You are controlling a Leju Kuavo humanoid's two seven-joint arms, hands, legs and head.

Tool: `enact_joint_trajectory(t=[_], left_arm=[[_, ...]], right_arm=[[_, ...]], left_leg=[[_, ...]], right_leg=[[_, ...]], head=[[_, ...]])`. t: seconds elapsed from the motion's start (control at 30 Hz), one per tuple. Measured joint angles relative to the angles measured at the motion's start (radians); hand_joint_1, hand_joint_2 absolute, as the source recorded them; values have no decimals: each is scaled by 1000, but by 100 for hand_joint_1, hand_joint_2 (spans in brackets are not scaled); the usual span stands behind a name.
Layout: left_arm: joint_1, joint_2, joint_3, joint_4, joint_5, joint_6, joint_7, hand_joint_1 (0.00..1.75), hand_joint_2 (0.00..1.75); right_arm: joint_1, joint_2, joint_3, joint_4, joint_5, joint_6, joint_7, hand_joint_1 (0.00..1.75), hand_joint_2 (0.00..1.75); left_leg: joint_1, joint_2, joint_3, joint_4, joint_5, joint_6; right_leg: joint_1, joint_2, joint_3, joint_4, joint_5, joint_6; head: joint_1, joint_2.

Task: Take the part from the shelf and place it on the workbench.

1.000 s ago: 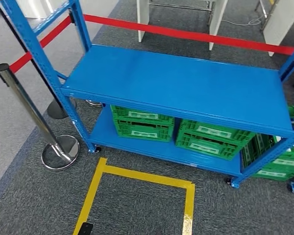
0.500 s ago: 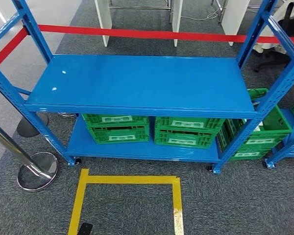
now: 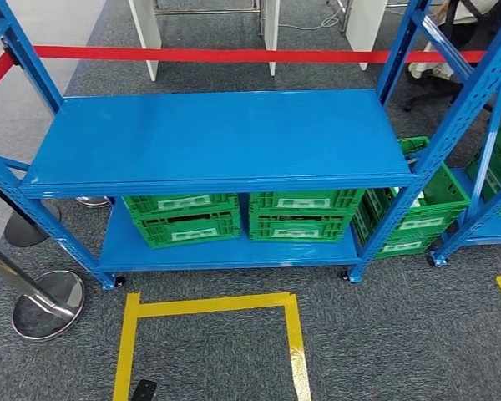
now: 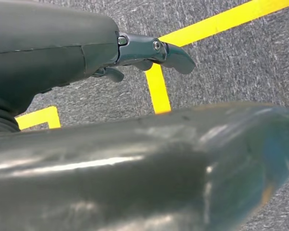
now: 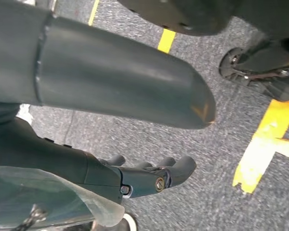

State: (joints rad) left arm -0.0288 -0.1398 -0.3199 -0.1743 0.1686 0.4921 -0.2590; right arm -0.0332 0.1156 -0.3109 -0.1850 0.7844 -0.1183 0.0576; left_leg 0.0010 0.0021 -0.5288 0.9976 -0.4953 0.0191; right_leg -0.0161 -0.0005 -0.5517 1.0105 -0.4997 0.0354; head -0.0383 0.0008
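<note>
— From up high, how far along is it?

— Barely begun, I'd judge. The blue steel shelf [image 3: 223, 138] stands straight ahead, its smooth painted upper board bare and glossy, with perforated uprights at the corners. I cannot make out any part on it. On the lower board sit two stacks of green plastic crates [image 3: 182, 219] with slotted, ribbed sides and white labels; a third stack sits under the neighbouring rack. If the part is in one of them, it is hidden. No bench either.

— And the floor?

— Coarse grey carpet, a yellow tape square [image 3: 207, 305] marking a standing spot before the shelf, a red barrier belt [image 3: 204, 55] behind, a polished chrome stanchion base [image 3: 46, 301] to one side.

— The left wrist camera?

— The left hand [image 4: 143, 53] hangs over the carpet and yellow tape, dark smooth fingers [image 4: 174, 55] stretched out loosely, holding nothing.

— Right wrist?

— The same: the right hand [image 5: 146, 178] hangs low, fingers [image 5: 181, 166] extended side by side, gripping nothing, matte dark plastic with a small screw at the knuckle. So the picking, carrying and placing are all left.
</note>
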Motion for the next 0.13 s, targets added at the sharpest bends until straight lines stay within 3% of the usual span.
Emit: enact_joint_trajectory(t=[0.13], left_arm=[[-1, 0, 1, 0, 5, 1, 0, 0, 0]], right_arm=[[3, 0, 0, 0, 2, 2, -1, 0, 0]], left_leg=[[2, 1, -3, 3, 0, -20]], right_leg=[[2, 0, 7, -13, 1, -15]], head=[[0, 0]])
